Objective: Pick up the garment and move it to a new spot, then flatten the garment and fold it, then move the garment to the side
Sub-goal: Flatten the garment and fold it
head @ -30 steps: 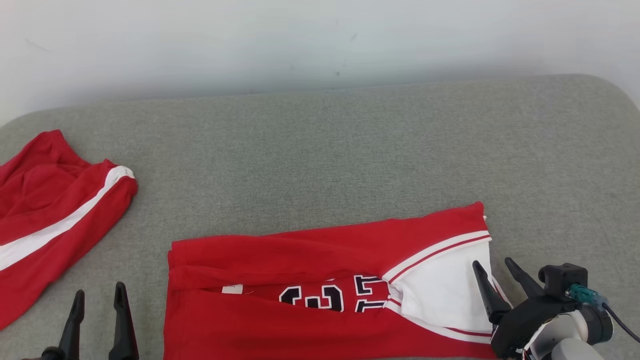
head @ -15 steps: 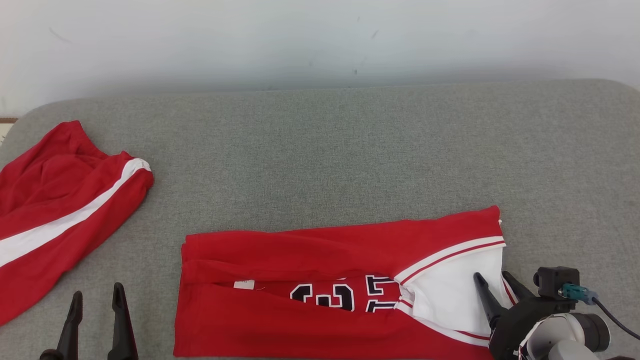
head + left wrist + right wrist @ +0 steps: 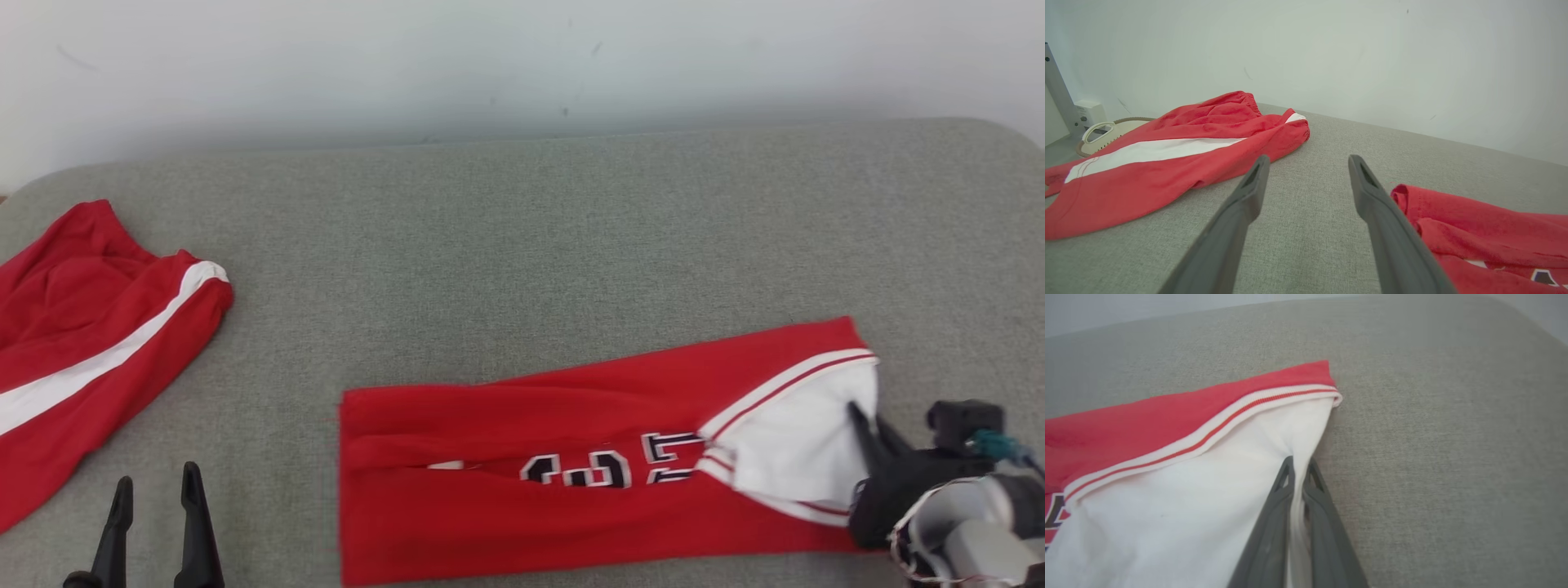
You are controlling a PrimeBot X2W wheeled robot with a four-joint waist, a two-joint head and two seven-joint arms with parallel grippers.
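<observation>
Grey cushion (image 3: pixel 522 245), right jaws pinching red jersey (image 3: pixel 490 523)

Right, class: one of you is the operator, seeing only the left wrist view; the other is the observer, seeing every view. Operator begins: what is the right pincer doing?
Observer: The right pincer is shut on the white end of the jersey.
Operator: How does the jersey lie?
Observer: Folded into a long band, slanted, its right end farther from the robot.
Operator: What's beyond that end?
Observer: Grey cushion, up to a rounded corner.
</observation>
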